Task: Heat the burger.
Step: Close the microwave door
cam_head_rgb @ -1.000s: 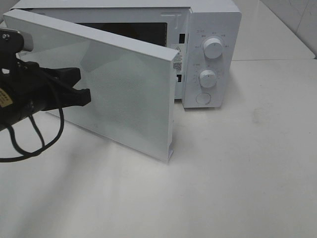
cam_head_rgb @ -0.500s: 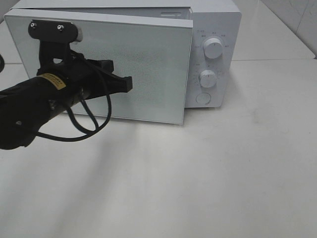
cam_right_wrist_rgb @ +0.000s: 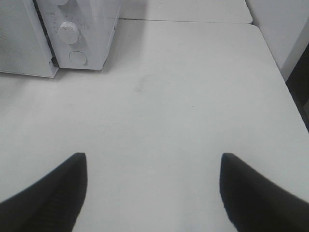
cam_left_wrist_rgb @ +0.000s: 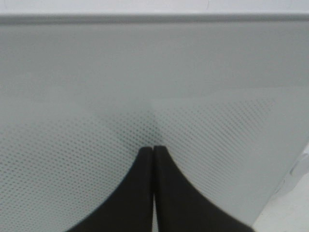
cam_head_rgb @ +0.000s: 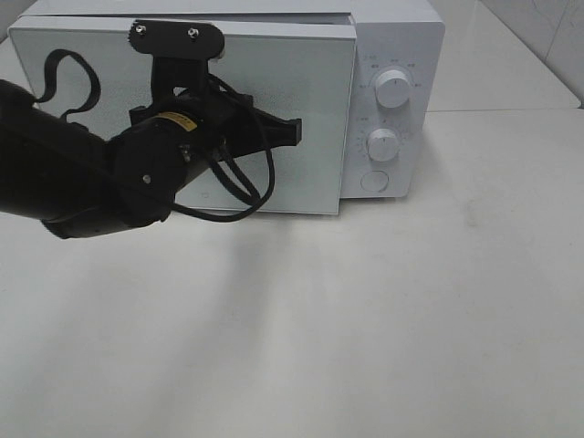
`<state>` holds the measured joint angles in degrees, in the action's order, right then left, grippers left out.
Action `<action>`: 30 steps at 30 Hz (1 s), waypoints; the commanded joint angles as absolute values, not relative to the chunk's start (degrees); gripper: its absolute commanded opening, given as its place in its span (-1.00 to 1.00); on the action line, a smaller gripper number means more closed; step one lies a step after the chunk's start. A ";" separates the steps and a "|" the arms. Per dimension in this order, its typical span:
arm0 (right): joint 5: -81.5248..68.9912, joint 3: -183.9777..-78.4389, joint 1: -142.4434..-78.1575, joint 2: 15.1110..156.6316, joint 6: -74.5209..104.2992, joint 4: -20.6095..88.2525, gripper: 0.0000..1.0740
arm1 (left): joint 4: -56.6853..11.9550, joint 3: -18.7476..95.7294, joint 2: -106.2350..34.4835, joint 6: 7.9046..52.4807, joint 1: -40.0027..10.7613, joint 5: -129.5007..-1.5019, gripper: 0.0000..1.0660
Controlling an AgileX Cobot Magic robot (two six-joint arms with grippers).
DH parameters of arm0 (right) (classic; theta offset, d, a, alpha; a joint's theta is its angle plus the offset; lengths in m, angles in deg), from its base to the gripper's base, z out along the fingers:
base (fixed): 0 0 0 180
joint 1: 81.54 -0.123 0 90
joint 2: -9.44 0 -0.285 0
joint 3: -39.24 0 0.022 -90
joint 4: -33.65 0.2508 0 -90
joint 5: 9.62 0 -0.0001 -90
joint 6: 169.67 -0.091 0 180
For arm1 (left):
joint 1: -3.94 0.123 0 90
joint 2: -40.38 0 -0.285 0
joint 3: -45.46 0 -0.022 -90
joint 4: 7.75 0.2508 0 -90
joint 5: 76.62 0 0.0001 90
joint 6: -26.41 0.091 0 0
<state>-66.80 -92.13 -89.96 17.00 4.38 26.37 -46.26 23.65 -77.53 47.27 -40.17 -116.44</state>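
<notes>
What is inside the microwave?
Nothing inside can be seen: the white door covers the microwave front, with the shut left end effector close to it. No burger is visible.

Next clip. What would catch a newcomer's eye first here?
The shut left pincer on its bulky black arm, tip-first against the white microwave door at the back left, which looks closed or nearly so. Next, the two round knobs right of that door, and the right pincer open above the white table.

The microwave door looks glossy with a fine dotted mesh, the table smooth matt white.
</notes>
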 commanded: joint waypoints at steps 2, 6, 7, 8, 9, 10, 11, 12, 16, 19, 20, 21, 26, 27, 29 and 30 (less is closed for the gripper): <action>-66.63 -92.02 -89.62 15.34 4.60 26.20 0.37 | -48.32 27.66 -79.71 50.25 -40.46 -115.69 -1.00; -66.63 -92.02 -89.62 15.34 4.60 26.20 0.37 | -49.01 30.18 -81.37 50.48 -40.46 -114.43 -1.00; -66.63 -92.02 -89.62 15.34 4.60 26.20 0.37 | -49.41 31.44 -82.06 50.70 -40.46 -114.37 -1.00; -66.63 -92.02 -89.62 15.34 4.60 26.20 0.37 | -49.41 31.44 -82.06 50.70 -40.46 -114.37 -1.00; -66.63 -92.02 -89.62 15.34 4.60 26.20 0.37 | -49.87 32.19 -82.29 51.16 -40.46 -114.26 -1.00; -66.63 -92.02 -89.62 15.34 4.60 26.20 0.37 | -49.87 32.19 -82.29 51.16 -40.46 -114.26 -1.00; -66.63 -92.02 -89.62 15.34 4.60 26.20 0.37 | -51.13 33.51 -82.92 52.82 -40.46 -114.03 -1.00; -66.63 -92.02 -89.62 15.34 4.60 26.20 0.37 | -52.67 34.94 -83.72 54.54 -39.95 -113.63 -1.00; -66.63 -92.02 -89.62 15.34 4.60 26.20 0.37 | -53.94 36.94 -84.58 55.69 -39.26 -113.52 -1.00; -66.63 -92.02 -89.62 15.34 4.60 26.20 0.37 | -53.94 38.15 -84.86 55.69 -38.51 -112.25 -1.00; -66.63 -92.02 -89.62 15.34 4.60 26.20 0.37 | -53.82 38.32 -85.04 55.69 -37.88 -111.85 -1.00; -66.63 -92.02 -89.62 15.34 4.60 26.20 0.37 | -53.82 38.32 -85.04 55.69 -37.88 -111.85 -1.00; -66.63 -92.02 -89.62 15.34 4.60 26.20 0.37 | -53.71 38.32 -84.81 56.20 -37.08 -110.76 -1.00; -66.63 -92.02 -89.62 15.34 4.60 26.20 0.37 | -53.71 38.32 -84.69 56.78 -37.14 -109.68 -1.00; -66.63 -92.02 -89.62 15.34 4.60 26.20 0.37 | -53.71 38.32 -84.00 57.35 -37.37 -107.21 -1.00; -66.63 -92.02 -89.62 15.34 4.60 26.20 0.37 | -53.76 38.26 -83.37 57.92 -37.83 -105.26 -1.00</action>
<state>-66.80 -92.13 -89.96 17.00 4.38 26.37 -52.39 37.06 -84.35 57.29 -39.03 -102.11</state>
